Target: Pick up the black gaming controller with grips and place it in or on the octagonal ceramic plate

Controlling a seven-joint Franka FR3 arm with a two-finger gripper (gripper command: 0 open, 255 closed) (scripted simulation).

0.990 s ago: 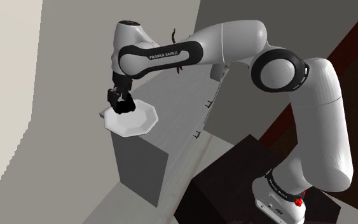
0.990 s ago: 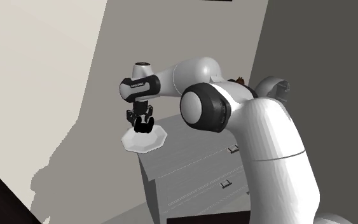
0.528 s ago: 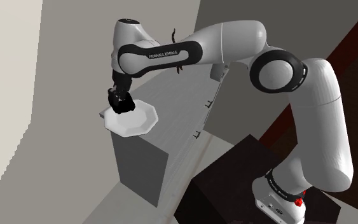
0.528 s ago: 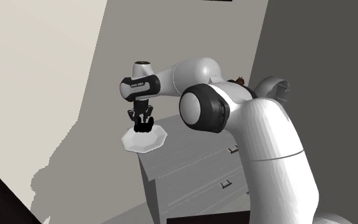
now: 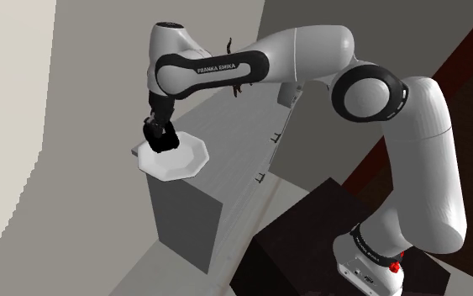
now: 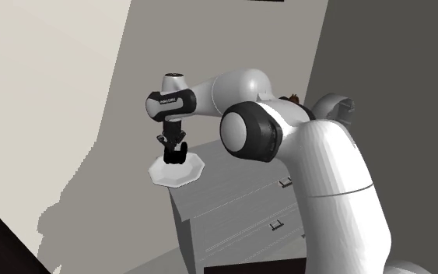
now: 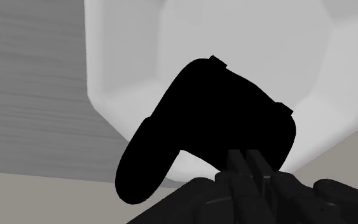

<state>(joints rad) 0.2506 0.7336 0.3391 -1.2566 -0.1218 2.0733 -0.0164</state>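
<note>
Wrist view: controller over plate

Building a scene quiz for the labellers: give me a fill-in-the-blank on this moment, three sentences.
1. The gripper is shut on a ___ gaming controller.
2. Beneath the gaming controller lies an octagonal plate drawn in plain ___.
3. The octagonal plate sits on a cabinet whose colour is ___.
Missing words: black; white; grey.
</note>
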